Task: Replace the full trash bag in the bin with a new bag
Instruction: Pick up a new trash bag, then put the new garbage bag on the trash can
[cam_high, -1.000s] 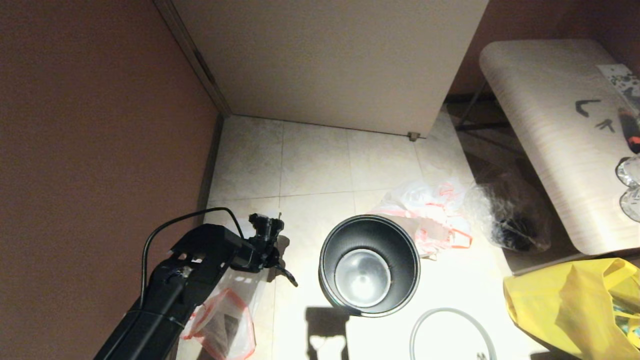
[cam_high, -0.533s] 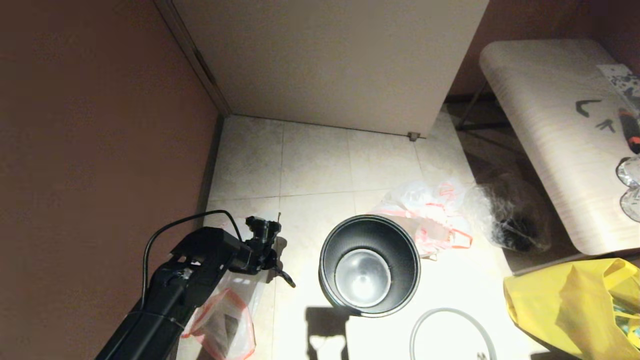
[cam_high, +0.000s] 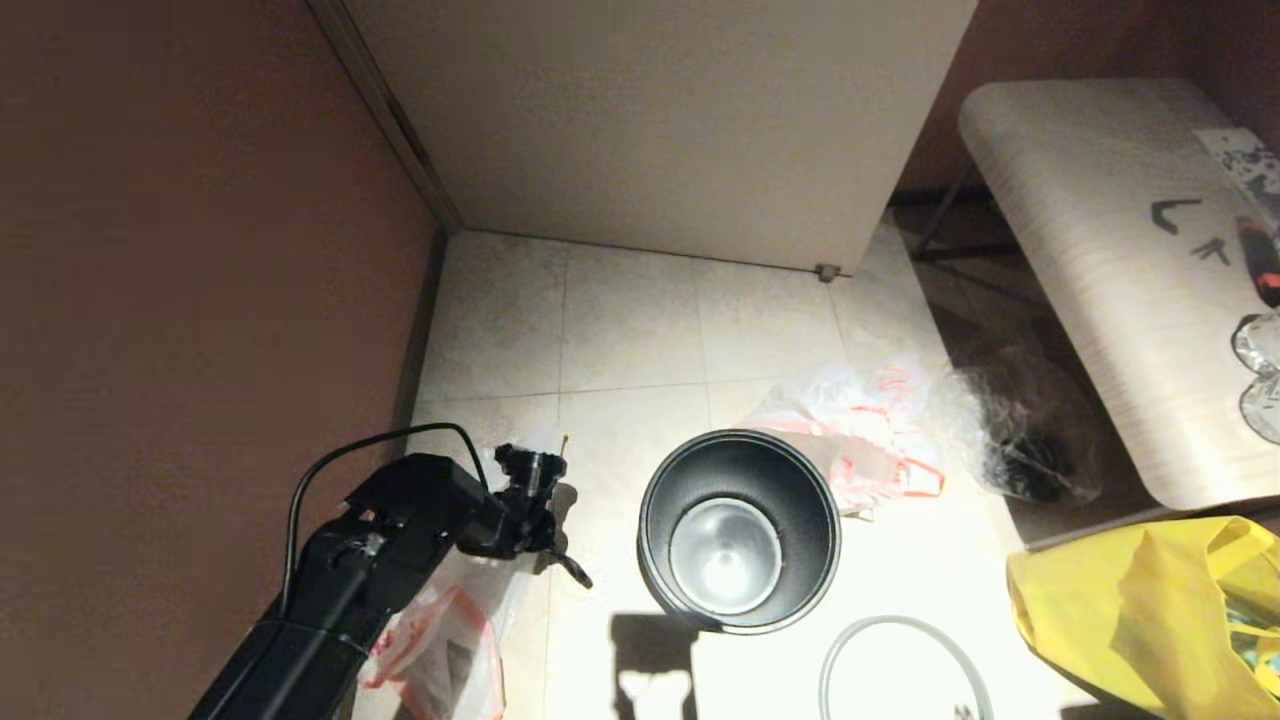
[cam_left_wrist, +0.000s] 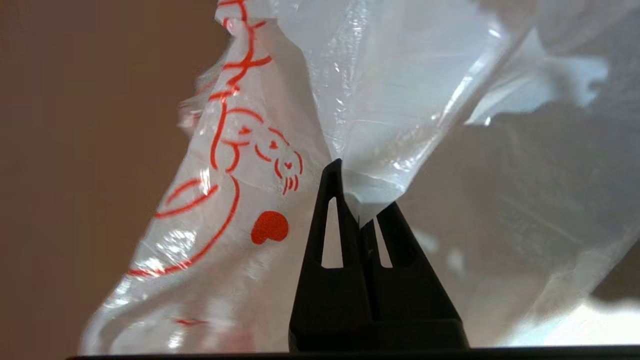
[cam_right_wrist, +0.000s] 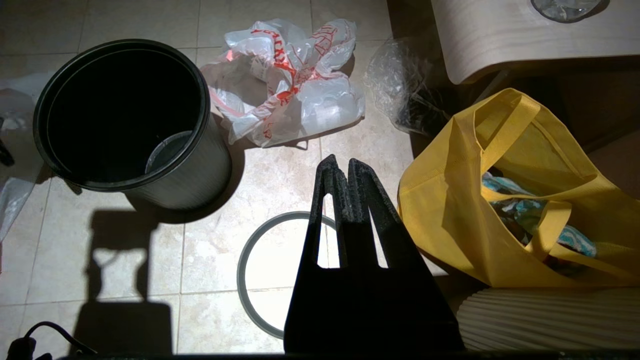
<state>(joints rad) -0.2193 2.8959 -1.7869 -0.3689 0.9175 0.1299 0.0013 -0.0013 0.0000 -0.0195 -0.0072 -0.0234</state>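
Your left gripper (cam_left_wrist: 352, 200) is pinched tight on a fold of the new bag (cam_left_wrist: 240, 165), which hangs limp and see-through around the fingers. Its red print is a line drawing of a small cartoon face with a solid heart-like blot beside it; you can read no words there.

In the head view, that bag lies on the floor at about 8 o'clock from the bin (cam_high: 660, 520), against the reddish-brown wall (cam_high: 200, 250). The full trash bag (cam_high: 850, 440) lies bulging at 1 o'clock from the bin, touching its side. It carries red lettering, too crumpled to read.

The bin stands open, its shiny metal bottom bare. The grey rim ring (cam_high: 850, 640) lies flat on the floor at 5 o'clock. A clear crinkly wrap (cam_high: 1010, 430) sits at 2 o'clock, beyond the full bag, and a yellow bag (cam_high: 1130, 600) at 4 o'clock. Above them is a pale wood-grain table (cam_high: 1100, 300) with dark marks on it that cannot be made out.

Your right gripper (cam_right_wrist: 342, 167) hangs over the ring with its fingers together, holding nothing.

The floor (cam_high: 630, 320) is pale tile, and a light panel (cam_high: 650, 120) closes off the corner at 12 o'clock.
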